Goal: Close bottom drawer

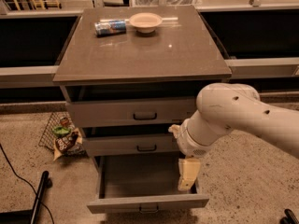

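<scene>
The bottom drawer (147,202) of the grey cabinet is pulled far out, its plain grey box interior showing and its short front facing me at the bottom of the view. Its small dark handle peeks at the lower edge. My gripper (188,176) hangs from the white arm (233,115) over the drawer's right side, just inside the right wall and behind the front panel. The middle drawer (135,145) and the top drawer (135,112) above it stick out slightly.
On the cabinet top (140,50) lie a can (110,27) and a pale bowl (145,21). A wire basket with packets (63,135) stands on the floor at the left. A dark cable and pole (37,197) lie at the lower left.
</scene>
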